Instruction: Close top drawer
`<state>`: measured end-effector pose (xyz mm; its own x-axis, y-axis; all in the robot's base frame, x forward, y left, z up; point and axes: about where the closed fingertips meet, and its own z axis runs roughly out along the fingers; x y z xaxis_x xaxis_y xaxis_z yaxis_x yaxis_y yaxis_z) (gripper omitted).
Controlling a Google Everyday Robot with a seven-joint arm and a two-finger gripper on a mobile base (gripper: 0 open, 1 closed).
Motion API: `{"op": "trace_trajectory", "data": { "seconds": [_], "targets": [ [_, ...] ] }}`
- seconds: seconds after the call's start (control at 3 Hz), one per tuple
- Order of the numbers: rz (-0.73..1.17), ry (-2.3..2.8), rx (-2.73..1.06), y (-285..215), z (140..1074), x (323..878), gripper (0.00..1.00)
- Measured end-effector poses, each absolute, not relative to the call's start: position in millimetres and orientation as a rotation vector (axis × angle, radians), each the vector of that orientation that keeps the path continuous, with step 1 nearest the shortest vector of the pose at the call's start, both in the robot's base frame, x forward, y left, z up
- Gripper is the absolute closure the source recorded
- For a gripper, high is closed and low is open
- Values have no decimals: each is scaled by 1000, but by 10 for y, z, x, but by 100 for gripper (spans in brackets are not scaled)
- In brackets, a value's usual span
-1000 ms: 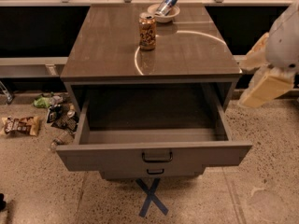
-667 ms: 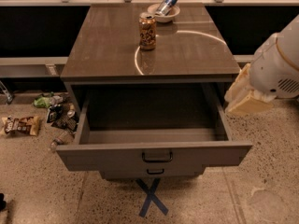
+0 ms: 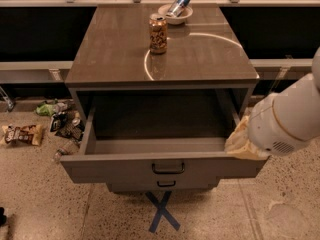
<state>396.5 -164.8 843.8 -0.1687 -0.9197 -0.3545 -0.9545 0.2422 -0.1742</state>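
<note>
Top drawer (image 3: 115, 169) stands pulled out, extending left from claw (image 3: 241, 143), which sits at its right front corner, partly covered by white arm (image 3: 287, 121); claw opening cannot be told.

The arm (image 3: 290, 116) reaches in from the right edge of the view as 1 thick, rounded white segment, sloping down toward the left. At its lower left end sits the gripper (image 3: 239, 143), cream-coloured and partly covered by the white segment. It hangs low in the right half of the view, turned leftward and a little downward.
</note>
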Motion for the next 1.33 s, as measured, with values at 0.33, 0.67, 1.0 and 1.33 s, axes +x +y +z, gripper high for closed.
{"op": "trace_trajectory", "data": {
  "seconds": [0.33,0.67,1.0,1.33],
  "targets": [
    [108,2133,-1696,-1636,8300,3984,100],
    [129,2157,-1697,-1656,8097,3931,100],
    [188,2138,-1708,-1618,7746,3874,100],
    [223,2083,-1721,-1576,7433,3904,100]
  ]
}}
